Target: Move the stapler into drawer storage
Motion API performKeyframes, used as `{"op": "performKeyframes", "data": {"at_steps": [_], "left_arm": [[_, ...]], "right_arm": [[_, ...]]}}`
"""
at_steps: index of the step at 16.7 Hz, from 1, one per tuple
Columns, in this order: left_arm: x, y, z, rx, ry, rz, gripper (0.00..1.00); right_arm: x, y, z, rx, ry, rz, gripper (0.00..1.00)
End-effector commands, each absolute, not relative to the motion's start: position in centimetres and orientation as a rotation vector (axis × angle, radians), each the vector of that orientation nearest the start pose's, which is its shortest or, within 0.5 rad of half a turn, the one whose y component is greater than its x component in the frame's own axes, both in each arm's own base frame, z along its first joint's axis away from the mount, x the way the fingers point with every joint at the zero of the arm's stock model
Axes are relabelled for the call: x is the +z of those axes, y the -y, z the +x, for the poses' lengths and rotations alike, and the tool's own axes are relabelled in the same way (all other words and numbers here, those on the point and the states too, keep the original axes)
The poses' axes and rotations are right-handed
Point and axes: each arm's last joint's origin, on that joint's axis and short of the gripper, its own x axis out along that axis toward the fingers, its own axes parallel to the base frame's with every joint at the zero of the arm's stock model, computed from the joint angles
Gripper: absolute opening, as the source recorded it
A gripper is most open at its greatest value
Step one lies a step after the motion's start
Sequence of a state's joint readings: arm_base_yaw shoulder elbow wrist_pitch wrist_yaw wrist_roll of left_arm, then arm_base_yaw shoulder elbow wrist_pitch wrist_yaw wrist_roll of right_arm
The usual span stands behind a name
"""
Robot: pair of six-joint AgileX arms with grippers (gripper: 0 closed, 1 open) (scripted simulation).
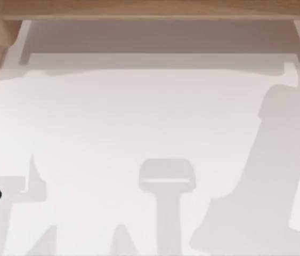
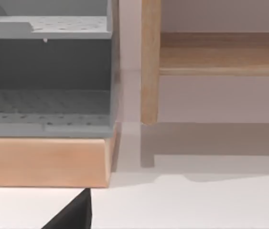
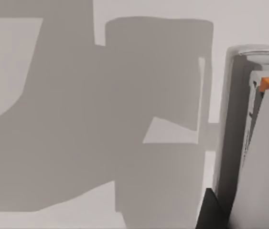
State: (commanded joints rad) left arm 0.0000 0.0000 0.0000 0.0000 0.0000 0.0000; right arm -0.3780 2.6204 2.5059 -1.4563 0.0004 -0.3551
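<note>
Showing white stapler [image 3: 249, 143] with orange tab close against right tool [image 3: 210, 210] in right wrist view, upright over shadowed white desk [image 3: 77, 119]; grip and opening of that tool impossible to tell. Left tool [image 2: 72, 214] low at desk's left edge, just short of wooden cabinet [image 2: 43, 162] with grey perforated drawer [image 2: 43, 109]; opening also unreadable.

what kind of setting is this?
Likely a rendered tabletop workbench: a plain white table, a wooden frame along its far edge, and a grey pegboard-lined drawer unit on a wooden base. A white stapler sits by the right hand.
</note>
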Motion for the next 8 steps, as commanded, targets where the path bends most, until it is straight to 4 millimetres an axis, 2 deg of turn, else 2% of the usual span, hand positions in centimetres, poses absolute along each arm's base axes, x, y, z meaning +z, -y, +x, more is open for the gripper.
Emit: {"op": "performKeyframes", "data": {"at_steps": [3, 4, 8], "left_arm": [[16.0, 0.1, 10.6, 0.0, 0.0, 0.0, 1.0], [16.0, 0.1, 10.6, 0.0, 0.0, 0.0, 1.0], [16.0, 0.1, 10.6, 0.0, 0.0, 0.0, 1.0]], "right_arm": [[16.4, 18.0, 47.2, -0.005, -1.566, 0.016, 0.0], [17.1, 18.0, 47.3, -0.012, -1.543, 0.014, 0.0], [24.0, 18.1, 46.1, -0.103, -1.386, 0.012, 0.0]]}}
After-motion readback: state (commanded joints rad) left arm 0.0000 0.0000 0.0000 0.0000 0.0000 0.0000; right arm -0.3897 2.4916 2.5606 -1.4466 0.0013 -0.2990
